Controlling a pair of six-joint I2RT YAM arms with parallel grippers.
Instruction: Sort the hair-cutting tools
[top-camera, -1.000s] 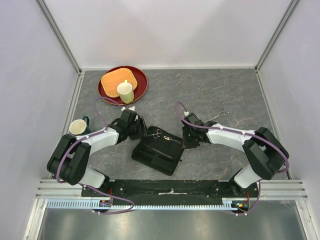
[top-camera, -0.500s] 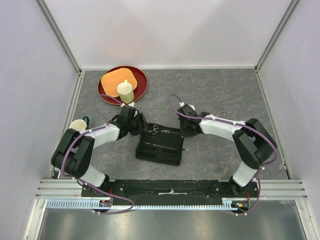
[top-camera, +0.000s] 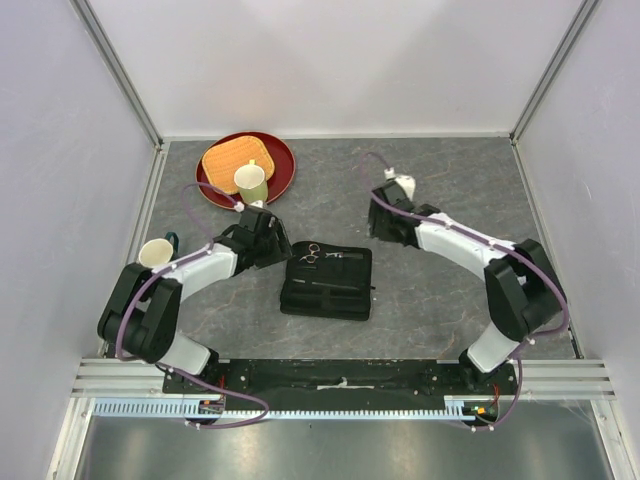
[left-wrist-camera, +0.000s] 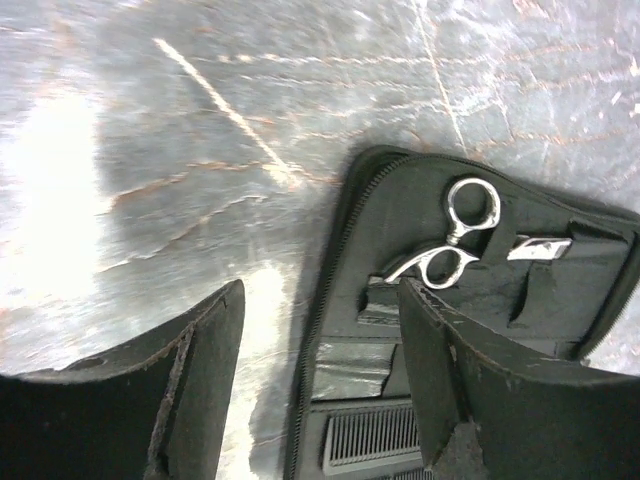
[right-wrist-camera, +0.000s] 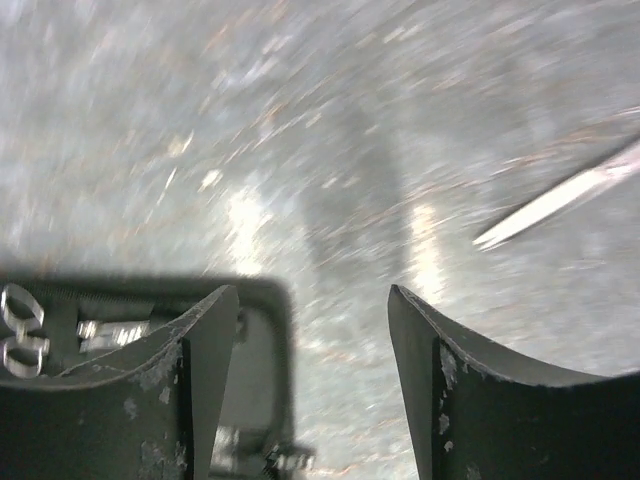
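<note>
You are looking down from above and behind the arms, taking in the whole table (top-camera: 330, 190). Both wrist cameras are skimming close, sharing the case (left-wrist-camera: 380, 230) and scissors (left-wrist-camera: 455, 235): four o'clock for left, eight o'clock for right.

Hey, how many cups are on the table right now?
2. One cup stands on the red tray at the back left; the other cup sits by the table's left edge. More may be hidden.

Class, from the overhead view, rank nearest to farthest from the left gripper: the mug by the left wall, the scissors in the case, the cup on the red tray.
1. Scissors, just right of the left gripper.
2. Cup, farther back on the red tray.
3. Mug, far left.
</note>
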